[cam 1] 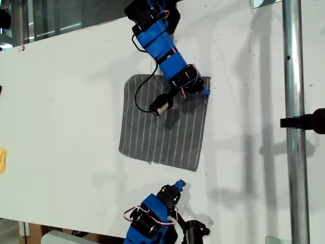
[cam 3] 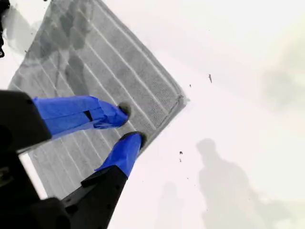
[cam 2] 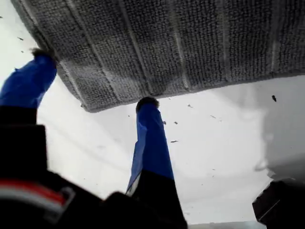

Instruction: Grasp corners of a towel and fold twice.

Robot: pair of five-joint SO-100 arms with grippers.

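Note:
The dark grey towel [cam 1: 162, 127] with thin white stripes lies flat on the white table [cam 1: 61, 112]. My first gripper [cam 1: 203, 90] comes in from the exterior view's top and is at the towel's upper right corner [cam 1: 207, 80]. In the first wrist view my first gripper [cam 2: 95, 78] is open, its blue fingertips [cam 2: 147, 107] straddling that corner [cam 2: 90, 106] low over the towel [cam 2: 181, 43]. My second gripper [cam 1: 179, 184] hovers off the towel's near edge, below its lower right corner [cam 1: 195, 168]. In the second wrist view my second gripper [cam 3: 128, 125] is open over the towel [cam 3: 95, 62], holding nothing.
A metal pole [cam 1: 292, 101] with a black clamp [cam 1: 304, 122] stands at the exterior view's right. A black cable [cam 1: 138, 96] from the first arm loops over the towel. A yellow object [cam 1: 2, 160] sits at the exterior view's left edge.

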